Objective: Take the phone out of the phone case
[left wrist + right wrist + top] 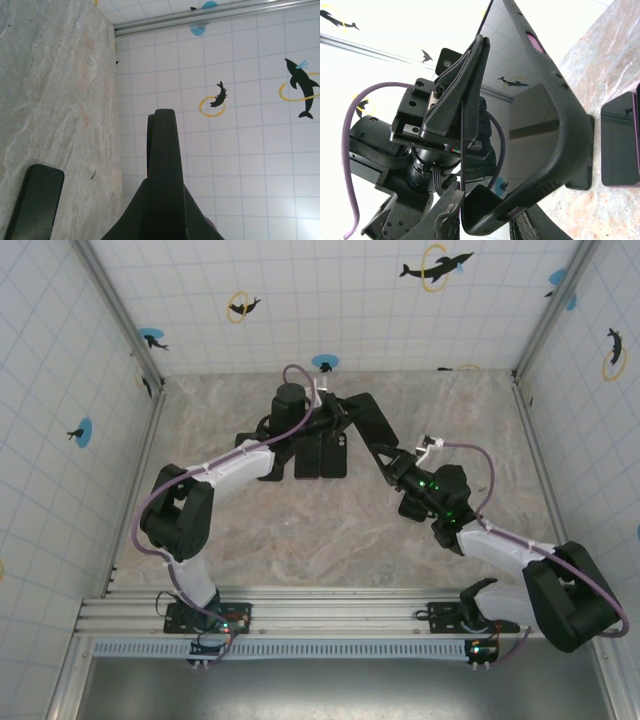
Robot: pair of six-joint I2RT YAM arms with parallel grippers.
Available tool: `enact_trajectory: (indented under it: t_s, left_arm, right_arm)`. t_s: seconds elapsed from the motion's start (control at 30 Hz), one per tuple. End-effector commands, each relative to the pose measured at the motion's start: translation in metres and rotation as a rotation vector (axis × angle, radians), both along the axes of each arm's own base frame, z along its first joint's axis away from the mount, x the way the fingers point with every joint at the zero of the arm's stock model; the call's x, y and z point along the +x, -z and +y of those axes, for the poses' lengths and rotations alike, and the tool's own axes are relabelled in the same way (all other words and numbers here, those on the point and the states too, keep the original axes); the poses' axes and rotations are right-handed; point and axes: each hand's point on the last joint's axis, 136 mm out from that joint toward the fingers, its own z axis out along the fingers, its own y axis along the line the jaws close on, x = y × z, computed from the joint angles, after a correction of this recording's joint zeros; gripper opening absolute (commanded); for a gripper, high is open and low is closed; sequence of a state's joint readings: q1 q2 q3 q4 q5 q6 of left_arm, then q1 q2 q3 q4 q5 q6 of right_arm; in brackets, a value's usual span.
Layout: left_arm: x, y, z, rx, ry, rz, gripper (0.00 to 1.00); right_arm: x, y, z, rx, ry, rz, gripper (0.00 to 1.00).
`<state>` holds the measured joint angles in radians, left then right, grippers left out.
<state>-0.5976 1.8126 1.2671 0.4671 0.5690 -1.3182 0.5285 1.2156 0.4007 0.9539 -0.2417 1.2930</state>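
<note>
The left gripper seems clamped on the raised case [560,130] so the right gripper, its 2 fingers partly open, can grip the corner.

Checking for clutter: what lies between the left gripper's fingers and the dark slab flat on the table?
In the left wrist view, bare marble table with one tiny dark speck separates the left gripper from the dark slab.

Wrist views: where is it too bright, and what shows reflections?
Right wrist view: the wall at upper left washes out white; the glossy face of the phone case mirrors a dolphin. Left wrist view: glare at lower right.
</note>
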Motion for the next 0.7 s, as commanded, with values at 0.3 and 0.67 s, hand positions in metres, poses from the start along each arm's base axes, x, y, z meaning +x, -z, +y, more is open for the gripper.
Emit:
enact_trajectory:
  t_s: [0.3,0.67]
  left_arm:
    - [-0.019,-0.044,-0.002,-0.126,0.015,-0.048,0.09]
    - [-0.033,-0.075,-0.001,-0.24,0.036,-0.027,0.07]
  right_arm:
    - [0.004,-0.033,0.005,-0.005,-0.001,-0.142,0.14]
    - [0.009,-0.017,0.004,-0.193,-0.012,-0.194,0.11]
